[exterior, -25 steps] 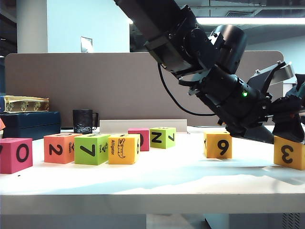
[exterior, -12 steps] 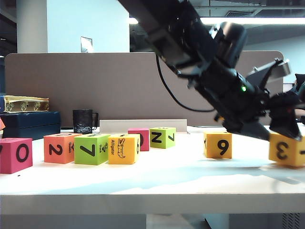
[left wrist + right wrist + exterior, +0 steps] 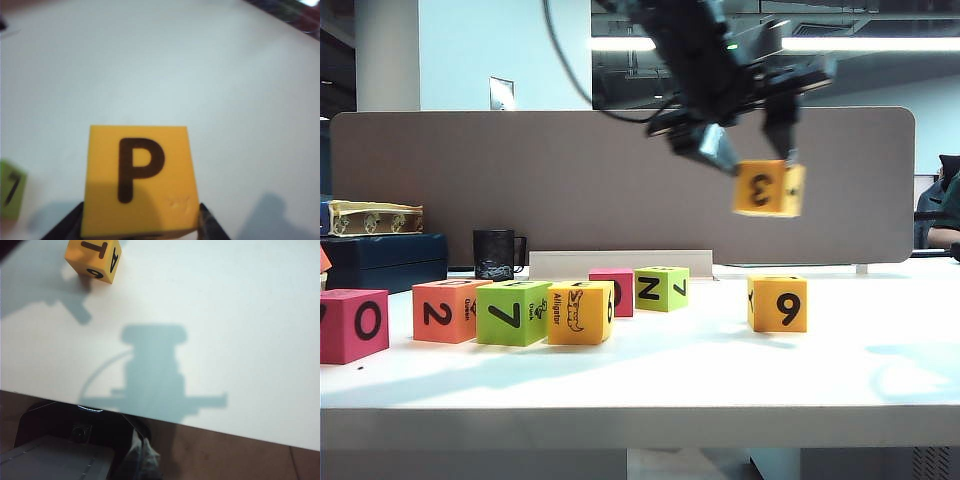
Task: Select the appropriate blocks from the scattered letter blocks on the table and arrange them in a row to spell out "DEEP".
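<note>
Grey-brown partition panel (image 3: 520, 180) spans behind table's rear edge. Pale blue wall (image 3: 505, 50) above it, small square plate (image 3: 502, 93) mounted there. White column (image 3: 386, 55) at far left. Ceiling strip light (image 3: 880, 45) glows upper right. Dark mug (image 3: 494, 254) and stacked boxes (image 3: 380, 245) near rear left edge. Brown floor (image 3: 225, 455) below.

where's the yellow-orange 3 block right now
In the exterior view the 3 block hangs in the air, pinched by the left gripper, right of centre and above the yellow 9 block on the table.
</note>
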Controlling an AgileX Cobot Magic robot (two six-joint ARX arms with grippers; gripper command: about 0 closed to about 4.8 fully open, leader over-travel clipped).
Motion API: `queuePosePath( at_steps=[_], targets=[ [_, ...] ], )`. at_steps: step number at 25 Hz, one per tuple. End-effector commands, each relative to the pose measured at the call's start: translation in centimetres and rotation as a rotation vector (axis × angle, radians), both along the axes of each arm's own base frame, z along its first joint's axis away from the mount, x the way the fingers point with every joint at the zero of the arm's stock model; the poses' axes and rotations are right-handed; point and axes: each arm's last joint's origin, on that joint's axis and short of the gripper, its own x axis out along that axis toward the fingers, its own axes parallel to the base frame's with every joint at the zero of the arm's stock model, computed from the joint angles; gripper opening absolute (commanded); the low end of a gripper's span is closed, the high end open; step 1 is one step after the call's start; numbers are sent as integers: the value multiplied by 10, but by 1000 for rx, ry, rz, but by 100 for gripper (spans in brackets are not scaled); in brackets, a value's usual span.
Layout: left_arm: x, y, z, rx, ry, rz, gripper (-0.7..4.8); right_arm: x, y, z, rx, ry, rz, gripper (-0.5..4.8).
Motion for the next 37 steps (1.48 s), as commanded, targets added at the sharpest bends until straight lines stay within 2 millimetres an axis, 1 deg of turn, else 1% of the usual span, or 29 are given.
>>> queuePosePath(
  at_steps=[1, 3, 6, 9, 12, 16, 19, 21, 30, 37],
  targets=[
    [6, 20, -6, 20, 152, 115, 268, 9, 3, -3, 2, -1, 1, -1],
    [10, 30, -14, 34, 252, 191, 268, 16, 5, -7, -1, 14, 2, -1],
    [8, 34, -18, 57, 301, 220, 268, 25, 7, -12, -7, 36, 2, -1],
    [2, 39, -24, 81, 400, 283, 268, 35, 10, -19, -15, 52, 8, -1],
    [0, 41, -27, 117, 428, 293, 268, 42, 12, -23, -16, 56, 8, -1],
    [0, 42, -27, 108, 427, 353, 268, 50, 14, -27, -15, 55, 8, -1],
    [1, 43, -29, 126, 406, 385, 268, 51, 14, -28, -16, 59, 8, -1],
    [3, 44, -34, 134, 421, 408, 268, 51, 14, -28, -16, 58, 8, -1],
    [4, 44, -49, 197, 478, 410, 268, 52, 14, -28, -15, 52, 8, -1],
    [1, 47, -52, 228, 516, 405, 280, 52, 14, -27, -13, 47, 8, -1]
  ],
)
